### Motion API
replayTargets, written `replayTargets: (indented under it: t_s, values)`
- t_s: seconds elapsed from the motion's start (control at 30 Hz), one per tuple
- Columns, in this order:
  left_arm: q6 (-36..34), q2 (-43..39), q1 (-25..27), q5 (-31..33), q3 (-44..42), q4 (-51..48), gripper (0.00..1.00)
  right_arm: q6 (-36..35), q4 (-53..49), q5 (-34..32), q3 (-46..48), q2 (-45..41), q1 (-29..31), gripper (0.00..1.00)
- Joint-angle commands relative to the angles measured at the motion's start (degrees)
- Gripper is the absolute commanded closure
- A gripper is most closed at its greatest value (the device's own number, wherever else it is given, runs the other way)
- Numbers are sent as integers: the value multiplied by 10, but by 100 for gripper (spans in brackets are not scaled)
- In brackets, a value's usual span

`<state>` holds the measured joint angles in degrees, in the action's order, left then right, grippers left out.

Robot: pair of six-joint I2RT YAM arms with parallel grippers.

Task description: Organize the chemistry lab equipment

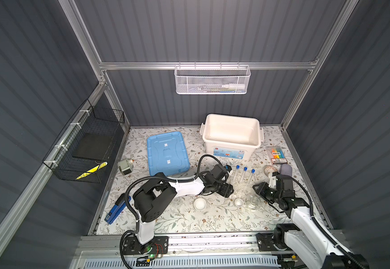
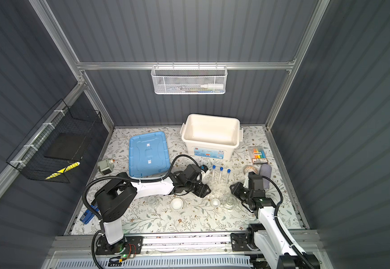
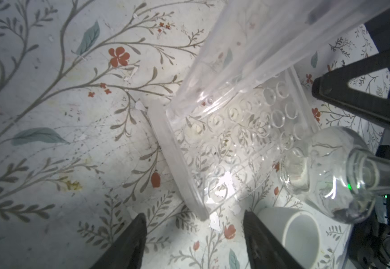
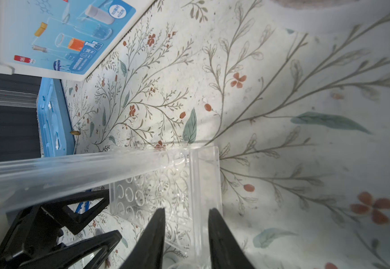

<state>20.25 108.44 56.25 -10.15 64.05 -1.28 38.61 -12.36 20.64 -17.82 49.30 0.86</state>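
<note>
The floral surface [image 1: 189, 223] carries everything. At its back stands an open white bin [image 1: 231, 115], with a blue lid [image 1: 167, 153] lying flat to its left. The left arm reaches across the middle, and its left pincer [image 1: 230, 191] sits low at the left end of the clear rack [image 1: 242, 186]. In the left wrist view this pincer [image 3: 194, 213] has its two fingers well apart, with a corner of the rack [image 3: 224, 151] lying just ahead of the gap and neither finger touching it. The right pincer [image 1: 255, 187] meets the rack from the opposite side. In the right wrist view its fingers [image 4: 156, 233] stand close on either side of the rack's end wall [image 4: 204, 181], but I cannot tell whether they press on it. The rack rests on the surface in front of the bin, between the two pincers. The three test tubes [image 1: 244, 177] stand upright in it, blue caps up. A blue-and-black stapler [image 1: 117, 209] lies near the left edge, and a grey motor [image 1: 124, 165] sits beside the lid. One glass flask [image 1: 252, 202] stands just in front of the rack. Another flask [image 1: 177, 203] sits by the left arm. A larger white dish [image 1: 200, 204] lies between the two flasks. A smaller white dish [image 1: 238, 202] sits just beside the first flask.
</note>
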Motion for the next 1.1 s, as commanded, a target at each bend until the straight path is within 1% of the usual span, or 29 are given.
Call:
replayTargets:
  t_s: [0.0, 0.4, 0.63, 0.97, 1.0, 1.07]
  values:
    - [11, 8, -4, -11, 19, -2, 33, 0, 34, 19, 6, 16, -4, 66]
    - [28, 28, -18, -31, 30, 18, 37, -6, 48, 40, -11, 70, -5, 69]
    - [28, 39, -29, -36, 37, 21, 39, 16, 103, 59, -9, 105, -3, 71]
    - [30, 43, -52, -29, 38, 33, 39, 30, 151, 63, -34, 145, 10, 72]
    - [30, 42, -55, -27, 37, 36, 39, 30, 156, 60, -37, 165, 13, 72]
    - [31, 43, -61, -25, 35, 40, 39, 33, 166, 60, -42, 178, 17, 72]
